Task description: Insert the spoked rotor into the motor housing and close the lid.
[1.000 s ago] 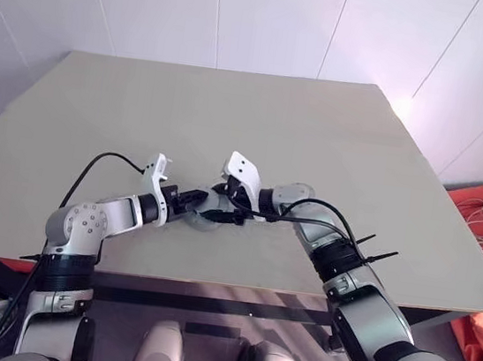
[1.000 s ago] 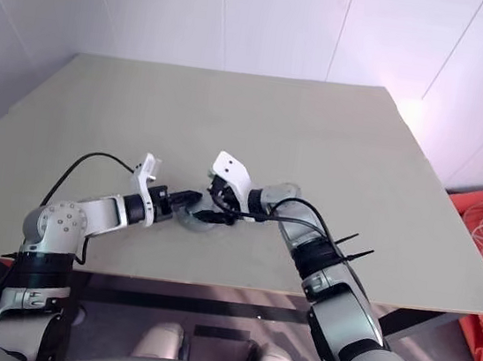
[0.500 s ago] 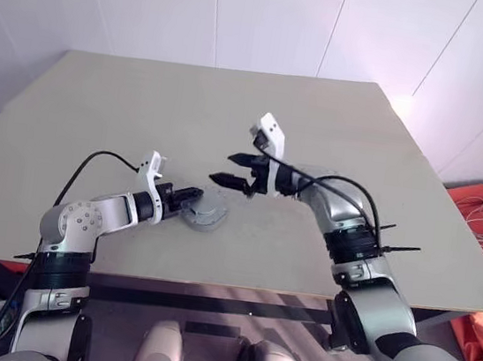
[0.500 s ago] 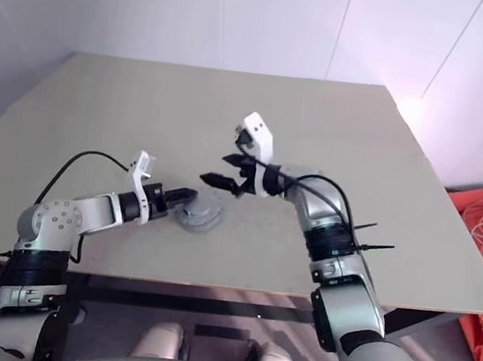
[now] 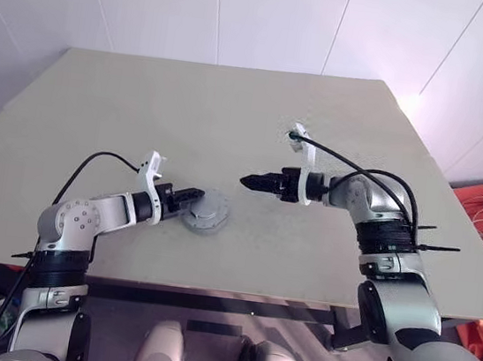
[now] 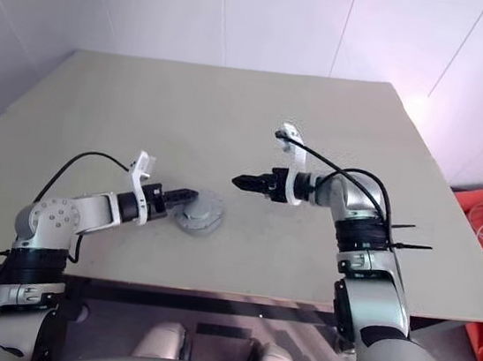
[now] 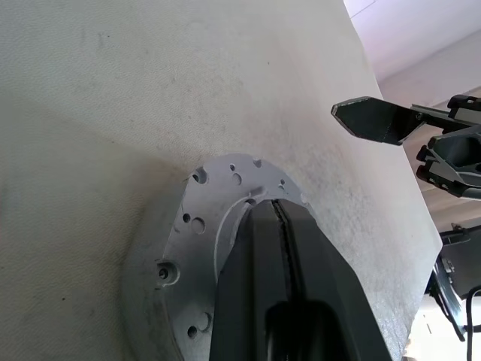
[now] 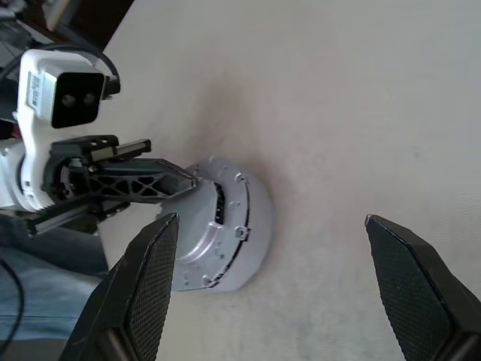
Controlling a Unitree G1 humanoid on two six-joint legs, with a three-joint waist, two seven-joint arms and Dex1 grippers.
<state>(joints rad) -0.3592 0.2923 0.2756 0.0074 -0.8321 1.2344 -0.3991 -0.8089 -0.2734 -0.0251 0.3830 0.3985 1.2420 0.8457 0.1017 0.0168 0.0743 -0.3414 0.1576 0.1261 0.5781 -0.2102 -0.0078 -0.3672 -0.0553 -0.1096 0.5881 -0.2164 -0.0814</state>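
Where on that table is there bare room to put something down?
Nearly everywhere: the table is bare behind the housing up to the wall, and along both side edges. Crowded only near the front, where the left gripper rests on the lid and the right gripper hovers.

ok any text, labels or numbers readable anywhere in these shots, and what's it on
None can be read.
Lid on the motor housing: holes and screws, no lettering.
White camera block on the left gripper: a small label on its side, too blurred to read.
Table: no markings.
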